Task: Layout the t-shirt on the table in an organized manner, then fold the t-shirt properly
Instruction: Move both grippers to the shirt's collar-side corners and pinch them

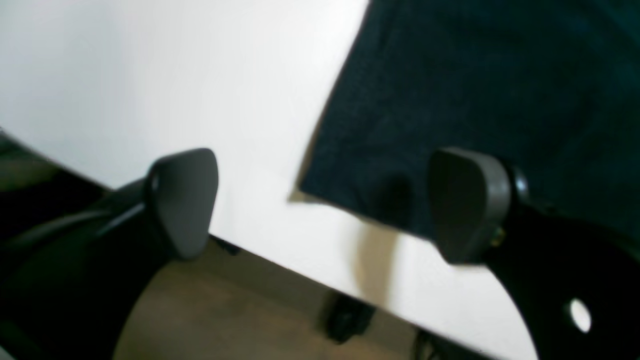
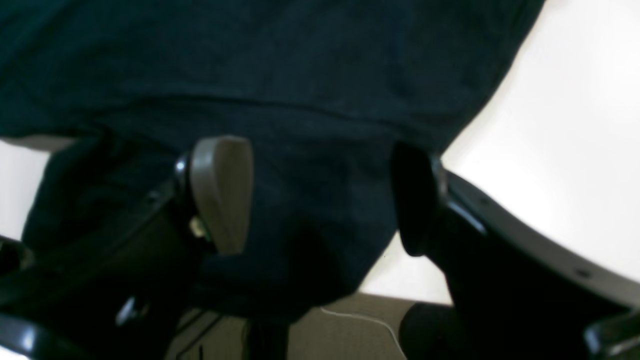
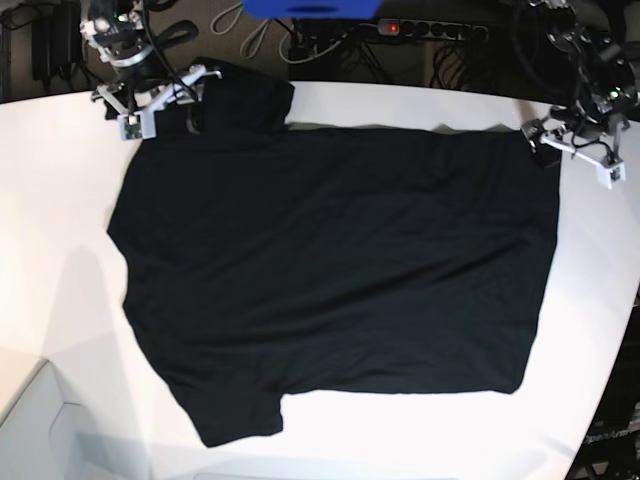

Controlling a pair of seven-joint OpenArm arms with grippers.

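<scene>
The black t-shirt (image 3: 330,260) lies spread flat on the white table (image 3: 60,200), sleeves toward the left of the base view and hem toward the right. My left gripper (image 3: 572,150) hovers open at the shirt's far right corner. In the left wrist view that gripper (image 1: 325,205) straddles the cloth's corner (image 1: 310,190), one finger (image 1: 470,205) over the t-shirt (image 1: 490,90) and the other over the table edge. My right gripper (image 3: 160,98) stands open over the far sleeve. Its fingers (image 2: 222,195) bracket the dark t-shirt (image 2: 280,75) without pinching it.
Cables and a power strip (image 3: 430,30) run behind the table's far edge, beside a blue object (image 3: 310,8). A white box (image 3: 30,420) sits at the near left corner. Brown floor (image 1: 225,310) shows past the table edge (image 1: 300,272).
</scene>
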